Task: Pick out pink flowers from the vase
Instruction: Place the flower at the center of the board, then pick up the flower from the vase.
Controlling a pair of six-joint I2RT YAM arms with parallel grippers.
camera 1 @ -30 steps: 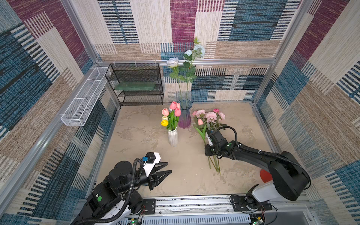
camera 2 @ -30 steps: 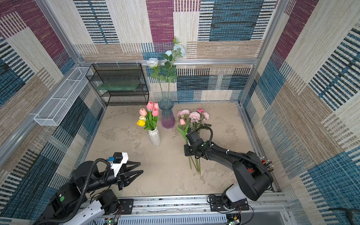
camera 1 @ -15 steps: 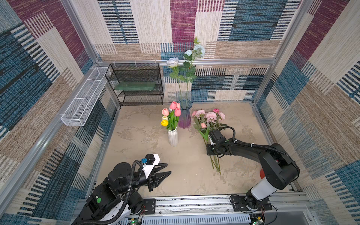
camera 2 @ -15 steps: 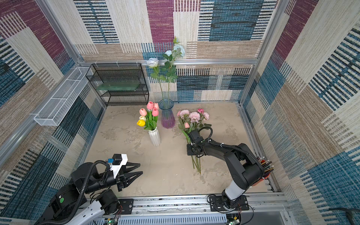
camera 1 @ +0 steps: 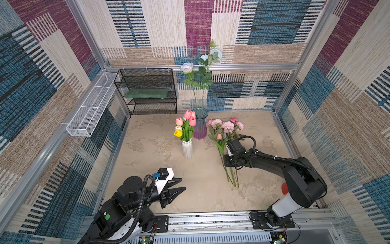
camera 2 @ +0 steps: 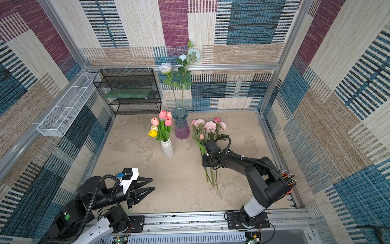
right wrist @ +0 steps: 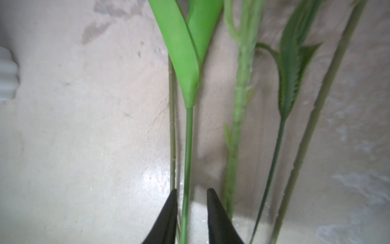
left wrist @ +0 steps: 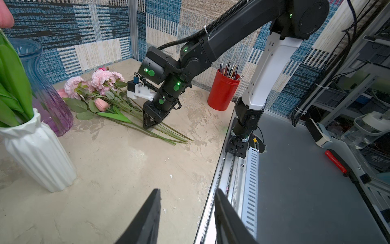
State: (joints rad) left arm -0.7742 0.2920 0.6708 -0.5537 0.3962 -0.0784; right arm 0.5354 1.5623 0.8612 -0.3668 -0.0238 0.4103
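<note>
Pink flowers (camera 1: 226, 126) lie in a loose bunch flat on the surface (camera 1: 147, 137), in its right half. The blooms are near the far edge and the green stems run back toward the near edge. The bunch holds ruffled pale-pink peonies (left wrist: 101, 78), one hot-pink rose (camera 2: 217, 120) at the far end and a small salmon tulip (camera 1: 219, 136) lower down among the leaves. Its heads sit just beside the glass vase (camera 1: 200, 126), on the side toward the right edge, apart from the glass.

More pink tulips (camera 1: 192, 122) stand in the white ribbed vase (camera 1: 187, 149) near the middle of the surface, together with a yellow tulip (camera 1: 178, 133) and a white tulip (camera 1: 178, 128). The white vase is just in front of the glass vase, which holds only tall pale blue-white roses (camera 1: 186, 67).

The right gripper (left wrist: 149, 124) points down onto the lying stems, its tips at the surface. In the right wrist view the right gripper's (right wrist: 191, 200) jaws stand slightly apart. A smooth stem (right wrist: 188, 147) runs between them with a gap on each side, so nothing is pinched.

The left gripper (camera 1: 182, 183) hovers high near the near edge, left of centre. Its jaws are spread and nothing is between them, as the left wrist view (left wrist: 186, 211) also shows.

A red cup (left wrist: 222, 93) of pencils stands at the near right corner and a black wire rack (camera 1: 147, 90) stands at the far left corner
</note>
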